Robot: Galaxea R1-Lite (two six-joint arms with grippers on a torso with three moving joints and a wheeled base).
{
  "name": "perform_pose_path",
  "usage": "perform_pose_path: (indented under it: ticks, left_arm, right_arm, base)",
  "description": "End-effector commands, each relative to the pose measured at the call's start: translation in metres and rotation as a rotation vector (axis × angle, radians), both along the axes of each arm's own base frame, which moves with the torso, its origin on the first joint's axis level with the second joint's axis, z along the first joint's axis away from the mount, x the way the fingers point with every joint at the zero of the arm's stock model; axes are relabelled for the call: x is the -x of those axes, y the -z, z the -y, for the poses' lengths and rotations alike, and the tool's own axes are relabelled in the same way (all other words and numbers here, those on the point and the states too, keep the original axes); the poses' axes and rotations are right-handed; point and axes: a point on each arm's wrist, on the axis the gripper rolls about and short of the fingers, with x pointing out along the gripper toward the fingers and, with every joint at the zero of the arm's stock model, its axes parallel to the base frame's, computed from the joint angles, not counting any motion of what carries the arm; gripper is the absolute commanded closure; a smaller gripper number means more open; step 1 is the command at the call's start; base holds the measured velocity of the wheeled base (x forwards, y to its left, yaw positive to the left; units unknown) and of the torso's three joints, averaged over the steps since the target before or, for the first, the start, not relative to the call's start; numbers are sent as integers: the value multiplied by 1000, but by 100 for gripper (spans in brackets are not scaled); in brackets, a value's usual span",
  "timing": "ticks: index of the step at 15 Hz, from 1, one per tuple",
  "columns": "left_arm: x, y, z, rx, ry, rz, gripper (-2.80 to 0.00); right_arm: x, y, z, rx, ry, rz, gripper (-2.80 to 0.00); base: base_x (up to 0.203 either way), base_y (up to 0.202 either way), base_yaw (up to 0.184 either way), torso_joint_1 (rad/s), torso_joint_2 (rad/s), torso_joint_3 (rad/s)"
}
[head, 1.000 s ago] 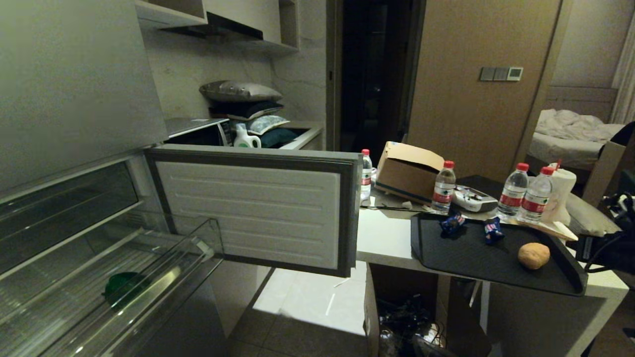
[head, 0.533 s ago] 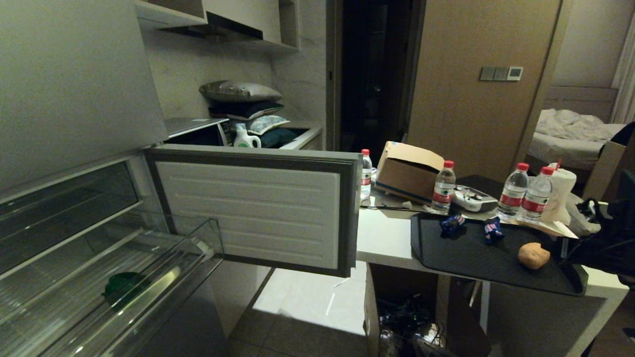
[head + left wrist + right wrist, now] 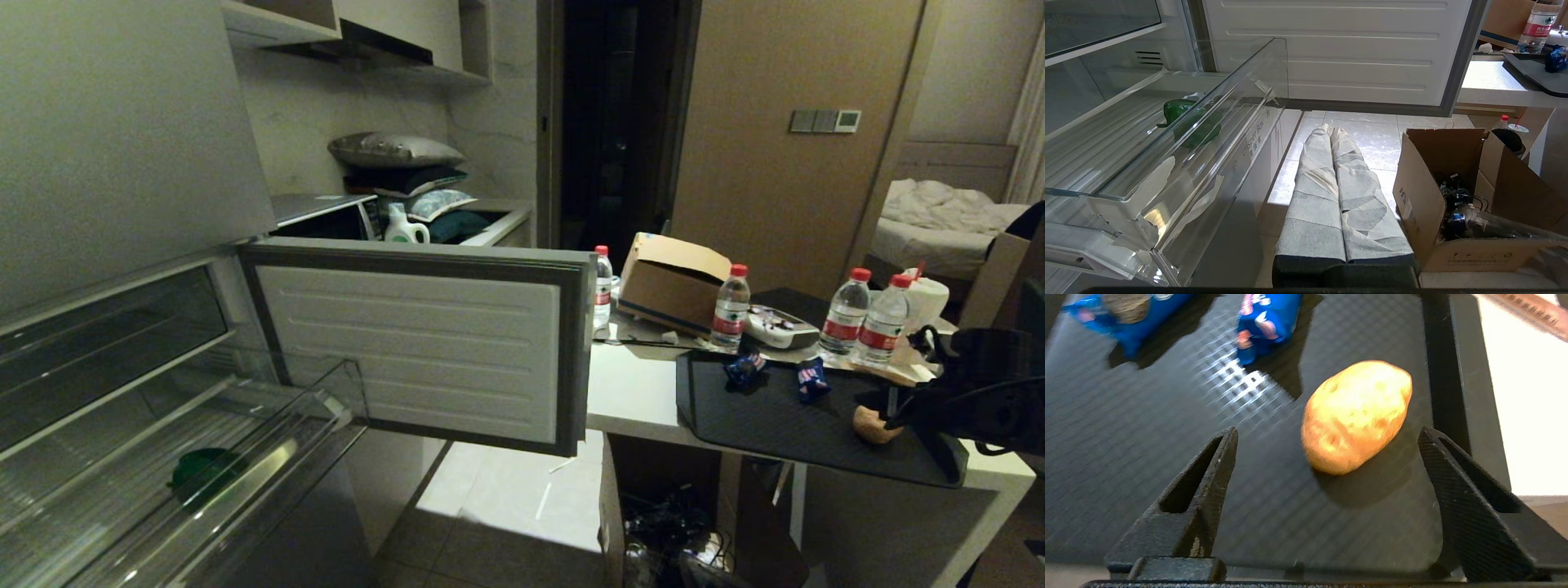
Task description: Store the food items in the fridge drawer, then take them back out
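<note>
In the head view our right gripper (image 3: 890, 408) hangs at the right edge of the black tray (image 3: 767, 416), right against the potato (image 3: 869, 425), which sits near the tray's right rim. The arm covers half the potato, so from here we cannot tell whether a finger touches it. Two blue snack packets (image 3: 775, 374) lie further back on the tray, apart from the potato. The fridge drawer (image 3: 269, 457) stands pulled out at lower left, well away, with a green vegetable (image 3: 200, 472) already on its ribbed floor, blurred through the clear wall.

In the left wrist view our left gripper (image 3: 1337, 134) hangs parked over the floor tiles, its two wrapped fingers pressed together and holding nothing. The drawer's front wall (image 3: 1216, 134) is beside it; the green vegetable (image 3: 1188, 120) shows through the plastic, though glare blurs its outline. A cardboard box (image 3: 1453, 196) of cables stands beside the arm.

In the right wrist view the jaws are spread wide and empty, and the potato (image 3: 1357, 414) lies ahead of them, nearer one finger (image 3: 1457, 490) than the other. We judge we should shift toward that side to centre it, push forward until the fingers flank its widest part, then close gently, since a rounded body may roll toward the tray rim (image 3: 1447, 367). The packets (image 3: 1267, 320) are cut off at the frame edge, and we cannot see the potato's underside.
</note>
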Motion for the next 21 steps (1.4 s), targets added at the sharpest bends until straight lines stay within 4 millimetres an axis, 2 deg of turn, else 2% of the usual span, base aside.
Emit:
perform_pose_path:
  ticks: [1,6,11,21]
  left_arm:
    - [0,0,0,0,0,-2,0]
    - [0,0,0,0,0,-2,0]
    - [0,0,0,0,0,-2,0]
    - [0,0,0,0,0,-2,0]
  right_arm:
    - [-11,16,3,7,14,-20,-280]
    - [-30,35,8,35,52,-31,-280]
    - [-40,53,14,62,99,-50,-280]
    - [-57,68,21,65,100,-30,-280]
  base:
    - [0,0,0,0,0,0]
    - [0,0,0,0,0,0]
    - [0,0,0,0,0,0]
    - [0,0,0,0,0,0]
